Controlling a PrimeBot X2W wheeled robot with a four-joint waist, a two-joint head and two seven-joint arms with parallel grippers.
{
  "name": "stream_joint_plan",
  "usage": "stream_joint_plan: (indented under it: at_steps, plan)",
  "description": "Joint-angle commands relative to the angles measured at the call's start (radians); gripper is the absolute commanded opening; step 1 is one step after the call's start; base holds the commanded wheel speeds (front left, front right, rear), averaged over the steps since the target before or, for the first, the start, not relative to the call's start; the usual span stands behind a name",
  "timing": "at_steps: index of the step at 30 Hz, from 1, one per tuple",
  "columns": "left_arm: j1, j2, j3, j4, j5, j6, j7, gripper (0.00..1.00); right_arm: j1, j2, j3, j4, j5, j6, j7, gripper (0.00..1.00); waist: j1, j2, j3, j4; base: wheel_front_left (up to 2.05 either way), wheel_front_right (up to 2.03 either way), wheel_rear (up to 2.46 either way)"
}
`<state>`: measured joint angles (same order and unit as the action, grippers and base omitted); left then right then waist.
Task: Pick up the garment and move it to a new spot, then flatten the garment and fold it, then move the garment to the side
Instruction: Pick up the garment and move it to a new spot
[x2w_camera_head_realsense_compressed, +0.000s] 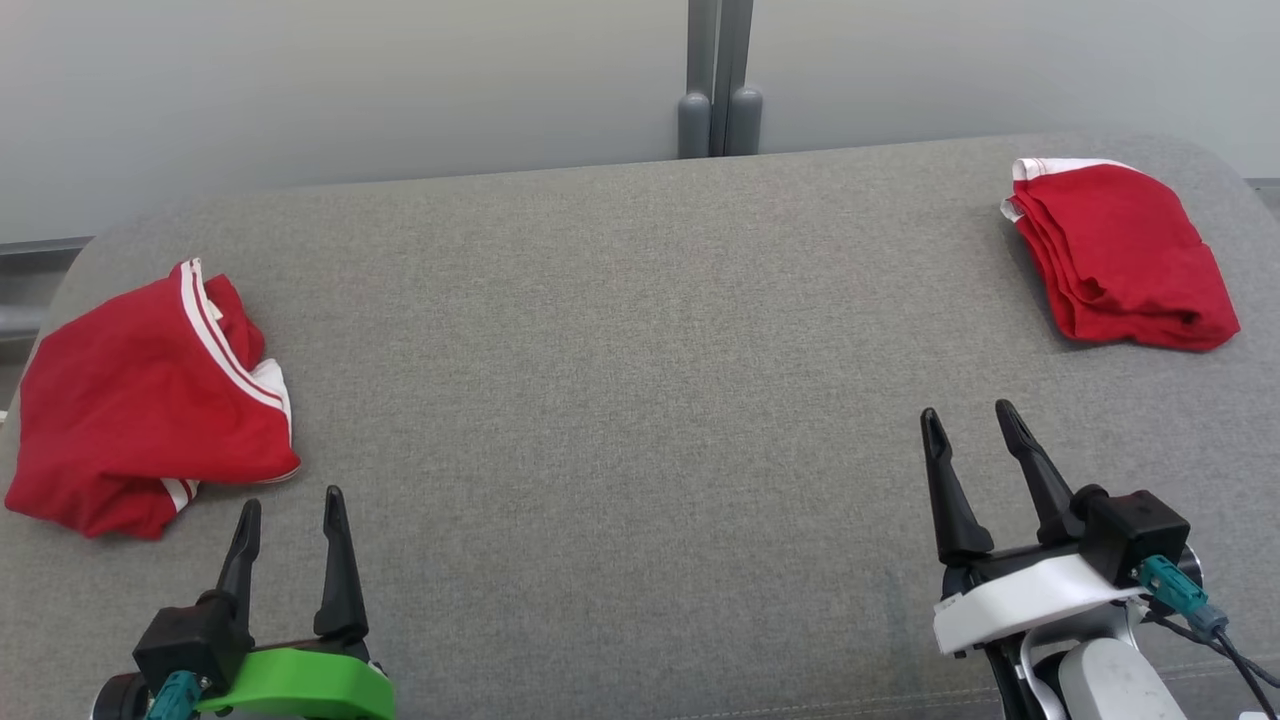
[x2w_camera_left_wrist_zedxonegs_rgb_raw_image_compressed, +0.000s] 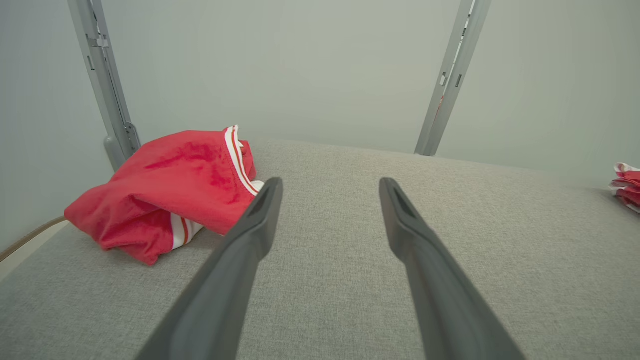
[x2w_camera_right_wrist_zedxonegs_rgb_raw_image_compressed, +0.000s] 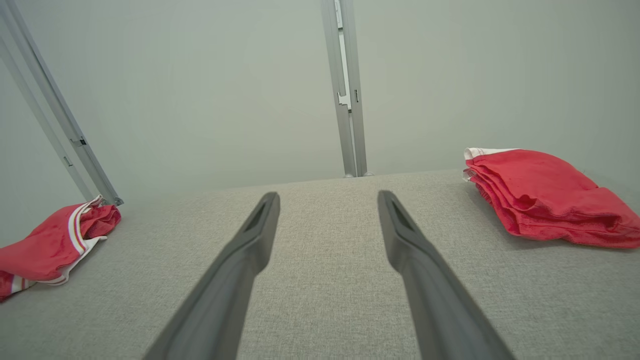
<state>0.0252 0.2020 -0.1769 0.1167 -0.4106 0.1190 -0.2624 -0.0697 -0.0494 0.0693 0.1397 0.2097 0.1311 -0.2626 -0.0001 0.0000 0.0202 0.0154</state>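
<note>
lying just ahead and to the left of the left hand (x2w_camera_head_realsense_compressed: 291, 500), the crumpled red garment (x2w_camera_head_realsense_compressed: 140, 410), which looks like sports shorts with white stripes, sits bunched on the grey table (x2w_camera_head_realsense_compressed: 620, 350). its nearest fold is close to that hand's left finger but not touching it. the heap has no clear long axis; its white-striped band runs away from the robot along the side that faces the left hand, and in the left wrist view that band ends just beside the left fingertip.

the left hand is spread wide and holds nothing, its fingers pointing past the right side of the heap rather than at it. the right hand (x2w_camera_head_realsense_compressed: 967, 410), well apart to the right of the left hand, is also spread wide and empty. a folded red garment (x2w_camera_head_realsense_compressed: 1120, 255) lies far to the right of the left hand and farther back, beyond the right hand.

by my reading the pick-up has not yet begun, and the left hand is much the nearer one for it. the reach would call for a short turn leftward and forward, so the fingers straddle a raised fold instead of sliding alongside the striped band.
</note>
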Motion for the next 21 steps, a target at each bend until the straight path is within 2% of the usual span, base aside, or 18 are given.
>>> stream_joint_plan:
  at_steps: [1,21]
  plan:
    - [0.013,0.001,0.001,0.002,0.013,-0.004,-0.003,1.0,0.01,-0.002,0.005,0.005,0.007,-0.001,-0.003,1.0,0.0001,0.0,-0.004,-0.001,0.0,0.0,0.0]
    - [0.022,0.004,-0.007,0.015,0.015,-0.011,-0.003,1.0,0.018,-0.002,0.024,0.031,0.003,-0.001,-0.003,1.0,0.0001,0.0,-0.025,0.007,0.0,0.0,0.0]
